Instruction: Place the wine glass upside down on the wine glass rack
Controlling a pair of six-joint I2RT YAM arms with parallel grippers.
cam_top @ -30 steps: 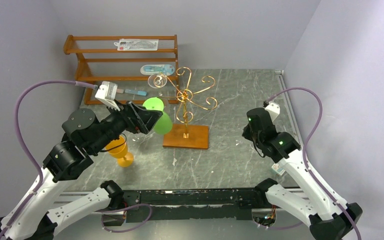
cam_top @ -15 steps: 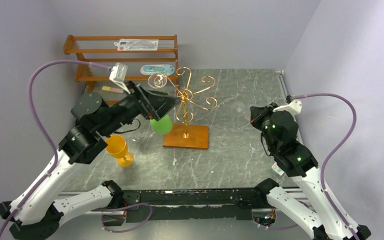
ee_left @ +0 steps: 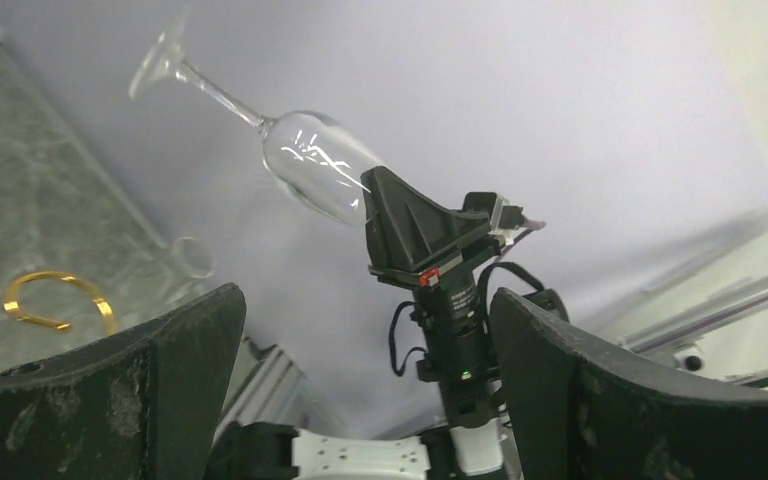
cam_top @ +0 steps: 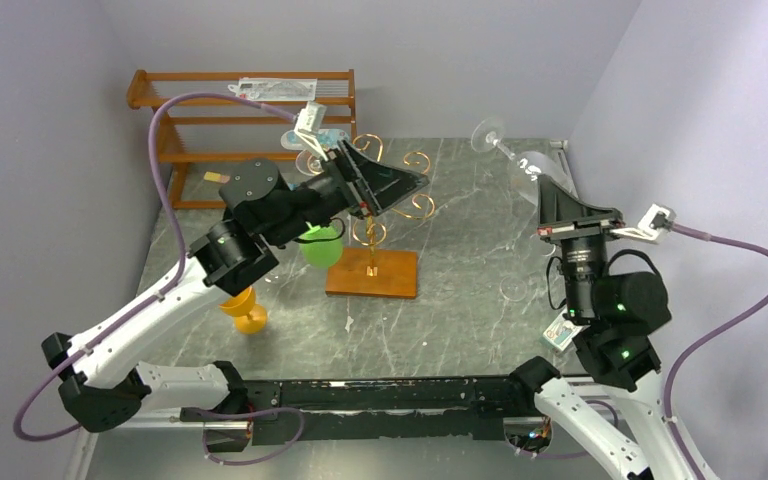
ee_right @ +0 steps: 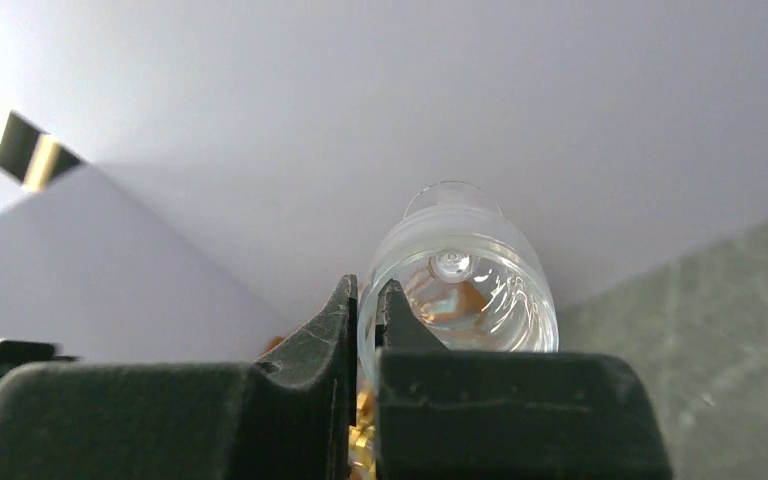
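The clear wine glass [cam_top: 530,168] is raised at the right, tilted, its foot [cam_top: 487,133] pointing up and left. My right gripper [cam_top: 560,205] is shut on its rim; in the right wrist view the fingers [ee_right: 320,345] pinch the bowl wall [ee_right: 460,290]. The gold wire wine glass rack [cam_top: 368,232] stands mid-table on its orange-brown wooden base [cam_top: 372,272]. My left gripper [cam_top: 410,185] is open and empty above the rack's scroll arms. The left wrist view shows the glass [ee_left: 310,170] beyond its gripper [ee_left: 365,295], and a gold curl [ee_left: 50,300] at the left.
A green glass [cam_top: 320,245] is at the rack's left side, partly under my left arm. An orange glass [cam_top: 243,305] stands on the table front left. The brown slatted shelf unit [cam_top: 245,110] stands at the back left. A faint clear round shape [cam_top: 512,290] lies right of the rack.
My right arm swung upward and lifted the clear wine glass high, foot up. My left gripper moved right and up, off the green glass, to above the rack.
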